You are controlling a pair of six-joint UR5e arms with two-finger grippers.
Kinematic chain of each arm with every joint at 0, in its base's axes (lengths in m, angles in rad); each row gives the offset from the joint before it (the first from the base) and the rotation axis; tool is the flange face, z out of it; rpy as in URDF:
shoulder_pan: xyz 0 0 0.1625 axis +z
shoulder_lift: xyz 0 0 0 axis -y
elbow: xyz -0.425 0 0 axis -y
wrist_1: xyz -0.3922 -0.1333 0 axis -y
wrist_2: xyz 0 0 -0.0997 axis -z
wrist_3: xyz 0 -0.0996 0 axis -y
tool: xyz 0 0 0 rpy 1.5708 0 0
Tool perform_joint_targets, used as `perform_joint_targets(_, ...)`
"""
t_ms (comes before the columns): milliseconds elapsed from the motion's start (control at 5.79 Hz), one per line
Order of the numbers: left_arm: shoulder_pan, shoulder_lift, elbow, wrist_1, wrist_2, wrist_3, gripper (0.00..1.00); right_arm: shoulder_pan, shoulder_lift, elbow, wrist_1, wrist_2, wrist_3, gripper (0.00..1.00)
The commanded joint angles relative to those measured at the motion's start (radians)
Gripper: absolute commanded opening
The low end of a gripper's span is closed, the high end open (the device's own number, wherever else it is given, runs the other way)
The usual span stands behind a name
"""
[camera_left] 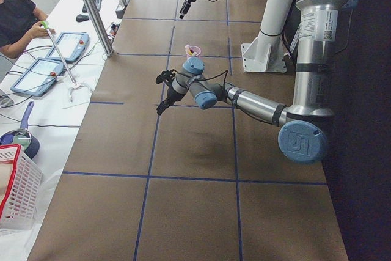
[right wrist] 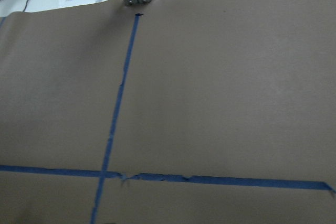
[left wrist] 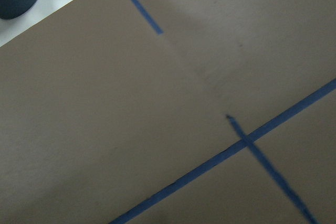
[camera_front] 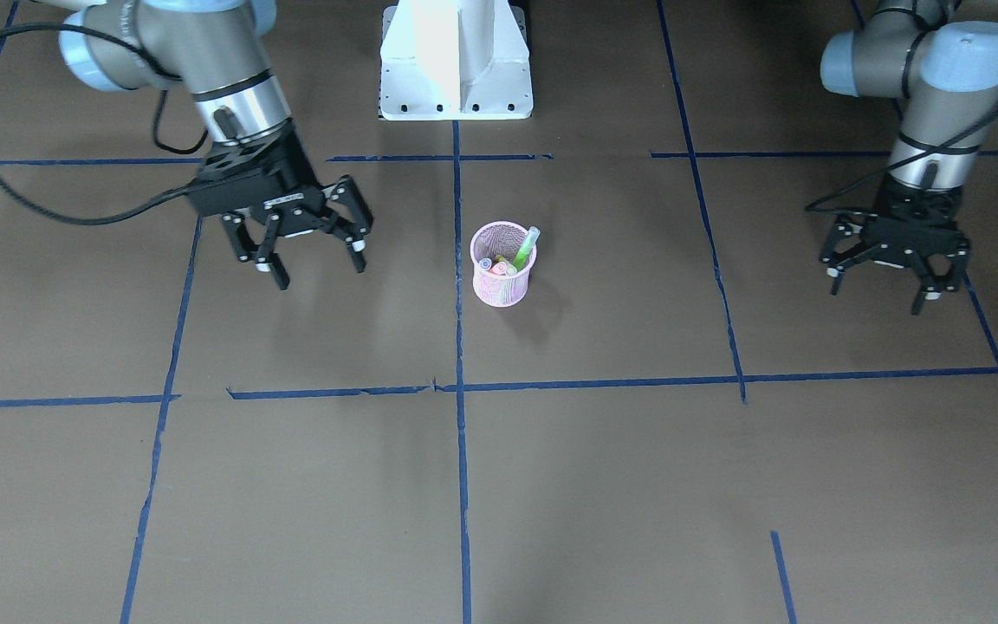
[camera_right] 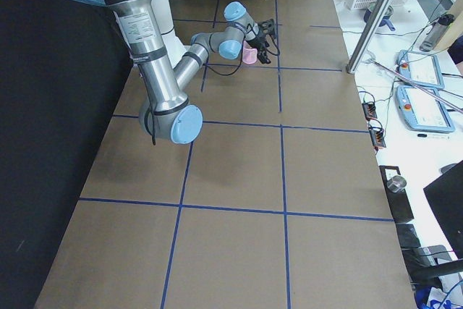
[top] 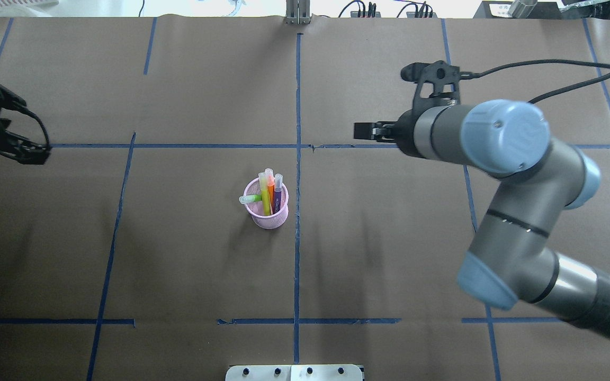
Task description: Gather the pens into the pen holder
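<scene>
You have the pen holder [camera_front: 503, 279] standing upright near the middle of the bench [camera_front: 638, 485], just on the robot's left of the blue tape line [camera_front: 462, 451] that runs from the robot's edge to your edge. It stands straight out from the white robot base [camera_front: 456, 61], well clear of both ends of the bench.

The pens are inside it, cap ends up. The green pen [camera_front: 526, 248] leans hard over the rim toward the bench's left end. The orange pen [top: 271, 189] and the purple pen [top: 278, 194] stand side by side, closer to upright, and all of them poke out above the rim.

Look at the right gripper [camera_front: 319, 270]: it hangs over the right half of the bench with its fingers spread wide and nothing between them, well apart from the holder. The left gripper [camera_front: 878, 296] hangs near the left end of the bench, and its fingers are also spread wide around nothing.

Your two wrist cameras show brown bench paper, blue tape and a few things beyond the paper's edge, with neither pens nor holder in them.
</scene>
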Motion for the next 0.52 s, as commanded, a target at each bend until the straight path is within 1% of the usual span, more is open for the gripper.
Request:
perform_joint_targets(0, -0.205, -0.009, 0.001, 0.186, -0.222, 0.140, 0.99, 0.225, -0.128, -0.004, -0.002, 0.278, -0.176, 0.99)
perform_joint_targets(173, -0.273, -0.021, 0.002, 0.264, -0.333, 0.142, 1.00, 0.343, -0.217, -0.008, -0.005, 0.391, -0.322, 0.99)
perform_joint_targets(346, -0.354, -0.021, 0.004, 0.327, -0.446, 0.144, 1.00, 0.474, -0.295, -0.044, -0.005, 0.497, -0.521, 0.99)
